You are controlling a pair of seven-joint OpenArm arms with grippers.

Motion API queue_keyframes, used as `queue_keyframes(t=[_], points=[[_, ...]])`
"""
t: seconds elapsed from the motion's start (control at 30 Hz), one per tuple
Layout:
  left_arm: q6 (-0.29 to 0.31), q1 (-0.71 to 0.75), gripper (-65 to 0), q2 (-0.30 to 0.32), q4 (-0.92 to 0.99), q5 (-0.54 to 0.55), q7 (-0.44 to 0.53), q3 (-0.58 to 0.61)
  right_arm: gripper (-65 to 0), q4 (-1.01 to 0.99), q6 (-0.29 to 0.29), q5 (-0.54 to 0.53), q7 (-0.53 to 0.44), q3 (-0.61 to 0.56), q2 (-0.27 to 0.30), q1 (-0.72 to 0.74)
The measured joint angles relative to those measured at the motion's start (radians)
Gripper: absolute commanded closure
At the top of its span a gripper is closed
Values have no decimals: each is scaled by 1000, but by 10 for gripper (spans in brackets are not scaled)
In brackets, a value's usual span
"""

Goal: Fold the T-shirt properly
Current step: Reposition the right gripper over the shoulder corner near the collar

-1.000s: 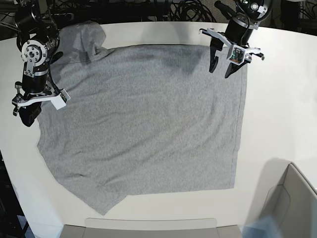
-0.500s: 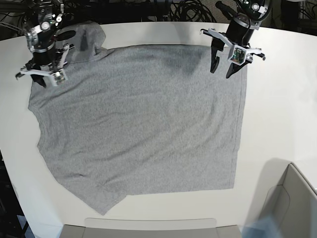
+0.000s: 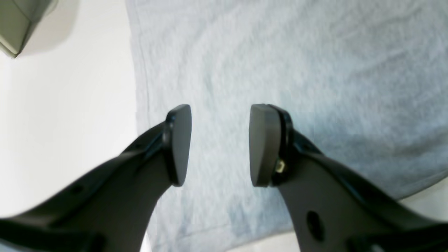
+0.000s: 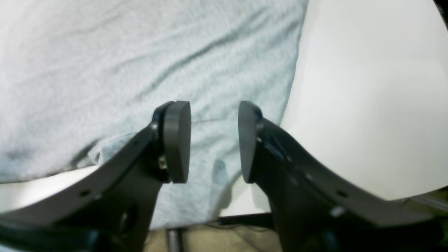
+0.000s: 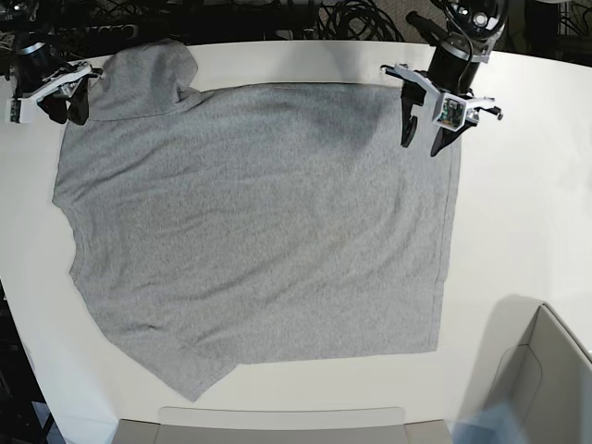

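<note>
Progress on the fold looks to be at its very beginning: nothing is doubled over in any tidy way. Spread across the white table (image 5: 518, 231), the T-shirt (image 5: 259, 231) lies open and mostly flat, plain grey side up, no lettering showing. Its straight edge runs down the base view's right side, and its other three sides are less even. I judge every fold is still to do: sleeves in, sides over, then the length halved.

One sleeve (image 5: 148, 79) is bunched and flipped up at the far corner on the base view's left, and the near corner on that side trails out in a loose point; both likely need smoothing first.

Over the far corner by the straight edge, my left gripper (image 3: 220, 145) hangs with its pads well apart and cloth visible between them, gripping nothing. My right gripper (image 4: 214, 141) hovers at the bunched sleeve's edge, jaws parted too, empty, the table's far edge just beneath it.
</note>
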State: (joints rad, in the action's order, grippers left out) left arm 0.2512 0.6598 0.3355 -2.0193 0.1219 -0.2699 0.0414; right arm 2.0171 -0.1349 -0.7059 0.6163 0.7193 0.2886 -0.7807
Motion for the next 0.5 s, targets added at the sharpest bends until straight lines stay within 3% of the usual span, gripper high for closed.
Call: queue_keyframes(t=[0.13,0.27,0.4,0.5], points=[[0,2,-260,3,2,1,-51,-7,-224,-194,10,-45,6,-22,-79,62],[4,2,-260,19,2,0,-44,-9,-223,-255,11,-162,15,-6,-84,45],[0,2,-260,19,2,0,-51,-9,-223,-219,8,-163,13,60,-87,44],[1,2,-260,18,11,0,-49,-9,-223,-243,6,-167,80,117,-117,48]])
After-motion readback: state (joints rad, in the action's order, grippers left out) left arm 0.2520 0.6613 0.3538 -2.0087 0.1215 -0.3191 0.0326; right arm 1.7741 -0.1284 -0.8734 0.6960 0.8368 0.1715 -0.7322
